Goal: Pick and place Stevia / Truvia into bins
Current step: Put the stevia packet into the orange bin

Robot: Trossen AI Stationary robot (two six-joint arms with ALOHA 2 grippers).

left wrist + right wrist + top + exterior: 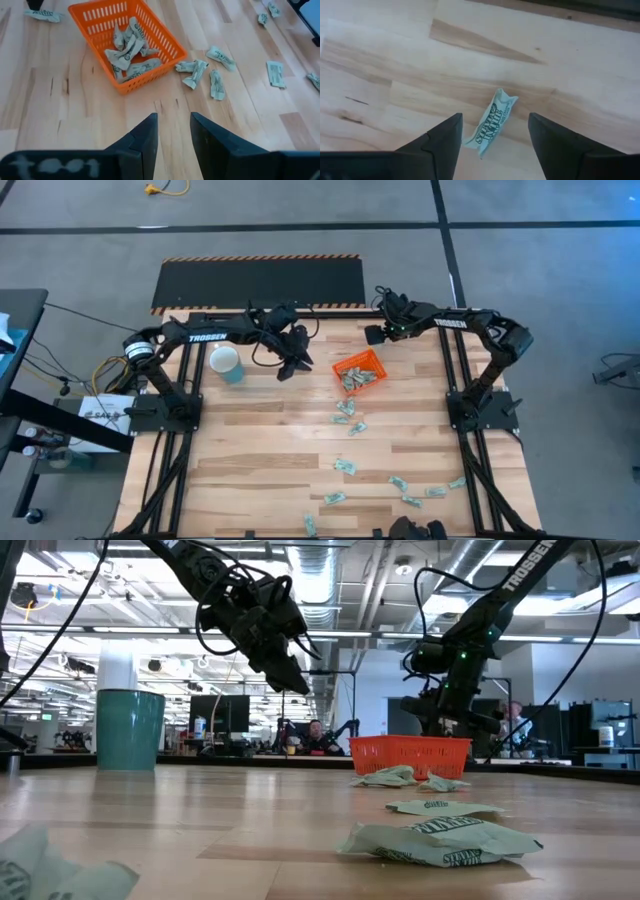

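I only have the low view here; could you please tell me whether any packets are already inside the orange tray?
Observer: Yes. The left wrist view shows several Stevia packets piled inside the orange tray.
Operator: Thank you. Is the right tool holding one?
Observer: No. The right tool is open, and a loose packet lies on the table between its fingers.
Operator: And where is the left tool?
Observer: From above, the left tool hangs between the cup and the tray, with nothing in it.
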